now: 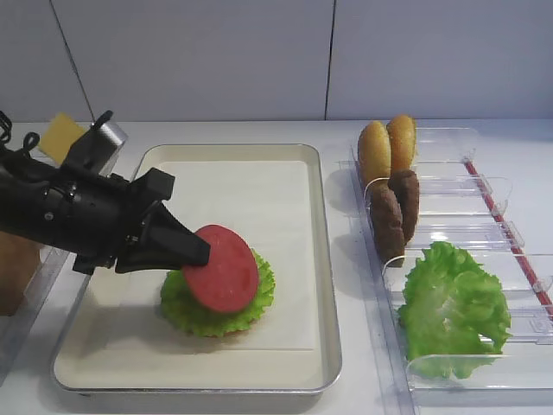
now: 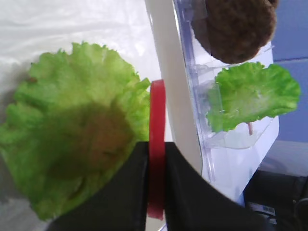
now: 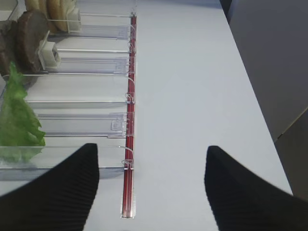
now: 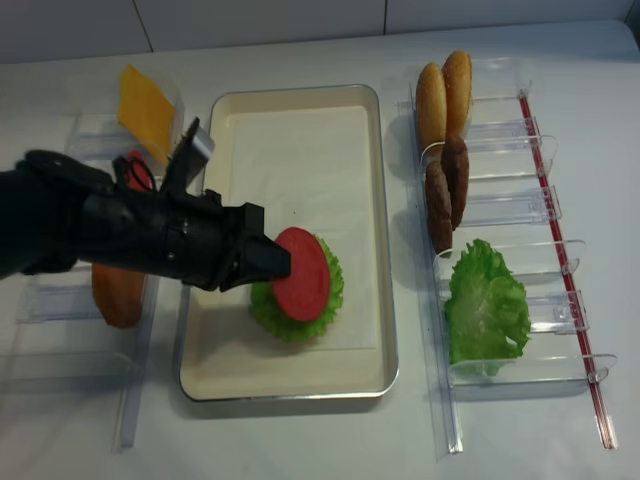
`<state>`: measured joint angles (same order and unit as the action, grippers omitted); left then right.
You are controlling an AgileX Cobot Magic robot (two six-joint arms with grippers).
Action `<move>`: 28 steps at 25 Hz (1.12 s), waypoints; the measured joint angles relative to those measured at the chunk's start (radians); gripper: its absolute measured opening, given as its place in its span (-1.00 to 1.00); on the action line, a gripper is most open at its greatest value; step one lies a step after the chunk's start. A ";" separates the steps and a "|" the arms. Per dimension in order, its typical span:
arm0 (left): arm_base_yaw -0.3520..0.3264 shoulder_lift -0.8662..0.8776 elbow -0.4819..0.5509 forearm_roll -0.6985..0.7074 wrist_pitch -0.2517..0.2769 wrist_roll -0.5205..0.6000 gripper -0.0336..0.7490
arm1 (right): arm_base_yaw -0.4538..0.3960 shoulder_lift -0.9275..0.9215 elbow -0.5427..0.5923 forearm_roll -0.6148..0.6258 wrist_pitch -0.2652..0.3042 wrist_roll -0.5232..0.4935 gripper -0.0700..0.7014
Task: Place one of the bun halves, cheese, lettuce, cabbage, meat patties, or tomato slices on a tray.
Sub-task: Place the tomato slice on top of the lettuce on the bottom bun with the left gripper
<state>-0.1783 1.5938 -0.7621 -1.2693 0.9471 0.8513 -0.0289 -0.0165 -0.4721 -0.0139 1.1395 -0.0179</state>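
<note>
one tomato slice [image 1: 226, 267] is pinched on edge in your left gripper [image 1: 192, 252], tilted over the lettuce [image 1: 216, 304] on the tray [image 1: 320, 259]. your right gripper [image 3: 151, 185] is spread apart, with spare lettuce [image 3: 17, 120] at ten o'clock.

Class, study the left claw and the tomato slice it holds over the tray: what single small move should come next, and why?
Probably lower and tip the tomato slice flat, then open. The left claw grips it tilted on edge above the lettuce leaf already lying on the tray, so letting go now might let it roll off.
</note>
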 joint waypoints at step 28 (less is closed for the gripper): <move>0.000 0.079 0.000 -0.021 -0.041 0.004 -0.37 | 0.000 0.000 0.000 0.000 0.000 0.000 0.40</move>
<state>-0.1783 1.6733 -0.7621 -1.2903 0.9062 0.8551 -0.0289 -0.0165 -0.4721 -0.0139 1.1395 -0.0179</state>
